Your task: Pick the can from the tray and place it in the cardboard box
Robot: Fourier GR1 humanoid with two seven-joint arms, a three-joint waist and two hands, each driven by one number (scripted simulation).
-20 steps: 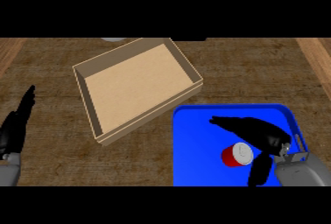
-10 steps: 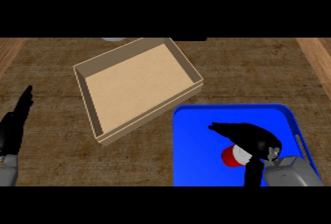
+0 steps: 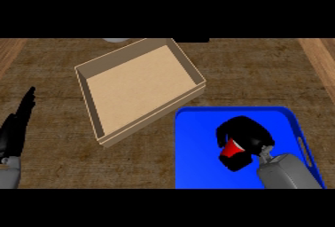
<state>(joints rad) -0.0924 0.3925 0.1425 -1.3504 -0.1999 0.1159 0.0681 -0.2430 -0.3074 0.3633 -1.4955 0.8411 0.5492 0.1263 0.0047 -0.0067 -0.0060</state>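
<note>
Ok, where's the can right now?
In the head view the can is at lower right, inside the blue tray, with the right hand curled round it. The cardboard box lies up and to its left.

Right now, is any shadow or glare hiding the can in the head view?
Head view: no glare; lighting is flat and even. The right robot hand, not shadow, hides most of the can, leaving only a red patch showing over the tray. The box is evenly lit inside.

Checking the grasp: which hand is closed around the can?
The right hand, curled round the red can over the blue tray; the left hand rests open.
</note>
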